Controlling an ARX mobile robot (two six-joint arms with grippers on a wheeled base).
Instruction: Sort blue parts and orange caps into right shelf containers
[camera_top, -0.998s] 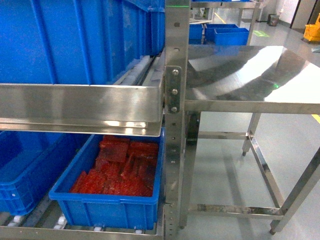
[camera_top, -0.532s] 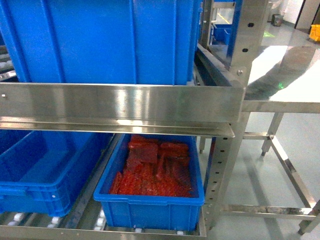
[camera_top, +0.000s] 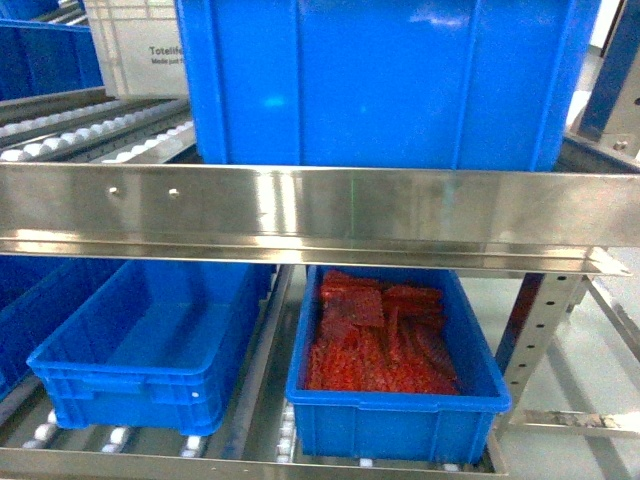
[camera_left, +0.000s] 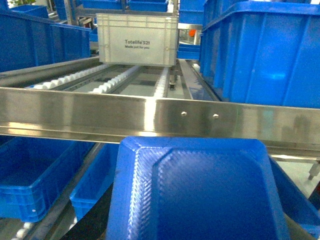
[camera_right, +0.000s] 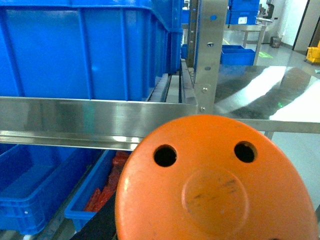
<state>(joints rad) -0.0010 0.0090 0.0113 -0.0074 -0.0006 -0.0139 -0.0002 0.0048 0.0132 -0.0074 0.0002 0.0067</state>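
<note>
A blue part (camera_left: 200, 190) with a textured, tray-like face fills the bottom of the left wrist view, close to the camera; my left gripper holds it and its fingers are hidden behind it. An orange cap (camera_right: 215, 185), round with two holes, fills the bottom of the right wrist view in the same way, hiding my right gripper's fingers. Neither gripper shows in the head view. On the shelf's upper level stands a big blue crate (camera_top: 390, 80). Below it sit a blue crate (camera_top: 400, 402) holding red-orange pieces (camera_top: 375, 335) and an empty blue crate (camera_top: 150, 350).
A steel shelf rail (camera_top: 320, 205) crosses in front of both levels. A pale grey box (camera_left: 137, 40) stands on the upper roller lanes (camera_top: 90, 140). A steel table (camera_right: 270, 95) lies right of the shelf post.
The head view has swung left along the shelf. The steel table has left the picture, and the crate of red-orange pieces has shifted from left of centre to right of centre.
</note>
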